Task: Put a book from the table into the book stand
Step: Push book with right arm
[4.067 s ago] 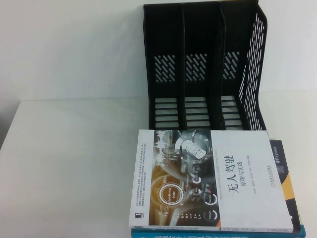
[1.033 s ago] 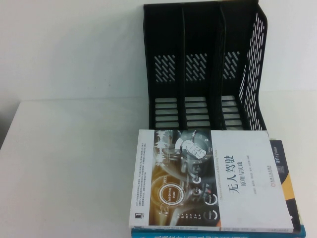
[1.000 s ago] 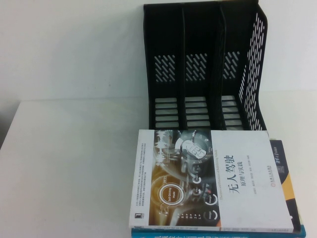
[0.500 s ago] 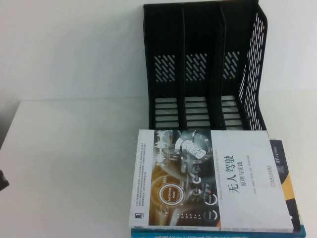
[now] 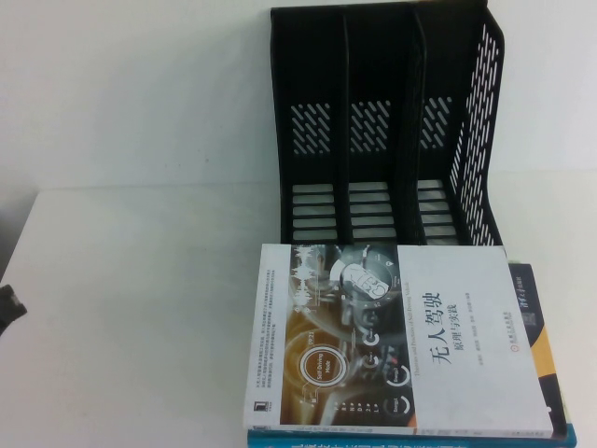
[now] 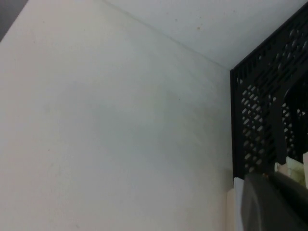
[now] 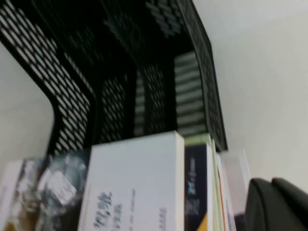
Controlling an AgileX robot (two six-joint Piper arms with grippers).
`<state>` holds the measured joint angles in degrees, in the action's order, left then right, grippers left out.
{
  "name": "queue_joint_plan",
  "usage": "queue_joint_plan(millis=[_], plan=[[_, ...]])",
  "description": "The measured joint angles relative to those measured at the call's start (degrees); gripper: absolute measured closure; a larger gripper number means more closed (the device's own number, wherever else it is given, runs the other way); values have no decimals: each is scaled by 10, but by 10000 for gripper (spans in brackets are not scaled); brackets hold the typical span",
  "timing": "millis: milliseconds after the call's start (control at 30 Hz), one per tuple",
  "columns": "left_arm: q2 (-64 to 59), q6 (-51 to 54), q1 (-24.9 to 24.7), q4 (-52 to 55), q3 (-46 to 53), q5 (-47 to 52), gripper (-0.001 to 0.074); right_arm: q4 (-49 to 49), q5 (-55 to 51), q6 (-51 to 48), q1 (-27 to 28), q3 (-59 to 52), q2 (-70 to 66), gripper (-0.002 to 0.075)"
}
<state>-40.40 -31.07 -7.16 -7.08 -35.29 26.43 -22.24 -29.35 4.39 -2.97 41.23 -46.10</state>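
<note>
The book lies flat on top of a stack at the near right of the table, white cover up, with the dashboard photo on its left half. It also shows in the right wrist view. The black book stand stands upright just behind the stack, and all three slots look empty. My left gripper shows only as a dark tip at the table's far left edge, well away from the book. My right gripper is out of the high view.
A dark navy book and a teal-edged book lie under the white one. The stand's perforated wall shows in the left wrist view and the right wrist view. The table's left half is bare white.
A dark part of my left gripper has come into the high view at the left edge and risen a little. The books and the stand have not moved.
</note>
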Motion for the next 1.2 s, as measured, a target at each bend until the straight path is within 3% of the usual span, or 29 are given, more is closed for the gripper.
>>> queue_joint_plan(millis=[367,800,1000,1200], plan=[[-106,187,0,-36,-86,75,738,-9,-166,-51,-3,53,-202,729],[-228,414,0,-211,-117,197,738,-73,-112,-79,-3,74,-216,729],[-242,461,0,-230,-141,182,738,-101,-104,-107,-3,74,-235,729],[-242,452,0,-224,-149,138,738,-238,-77,-231,-3,74,-274,729]])
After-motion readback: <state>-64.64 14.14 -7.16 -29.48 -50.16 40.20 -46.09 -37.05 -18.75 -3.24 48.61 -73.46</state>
